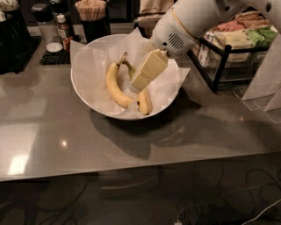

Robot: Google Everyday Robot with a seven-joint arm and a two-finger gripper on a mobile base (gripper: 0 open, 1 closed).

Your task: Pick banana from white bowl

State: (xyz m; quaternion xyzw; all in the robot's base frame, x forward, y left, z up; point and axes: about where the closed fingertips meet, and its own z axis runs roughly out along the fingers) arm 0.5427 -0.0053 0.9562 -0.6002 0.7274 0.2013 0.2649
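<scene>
The white bowl [88,94], lined with crinkled white paper, stands on the grey table at the middle back. Two bananas lie in it side by side. The banana [115,88] is the left one: plump, strongly curved, clean yellow, with its brownish stem pointing to the back. The slimmer banana [144,102] to its right has a dark spot near its tip and is partly hidden. My gripper [140,82] reaches down from the upper right into the bowl. It hangs over the slimmer banana, just right of the curved one.
A black wire rack [219,66] with snack packets stands right of the bowl, close to my arm. A cup of sticks [91,13], shakers [44,19] and a black mat [57,57] are behind on the left. The table's front edge [140,169] runs below.
</scene>
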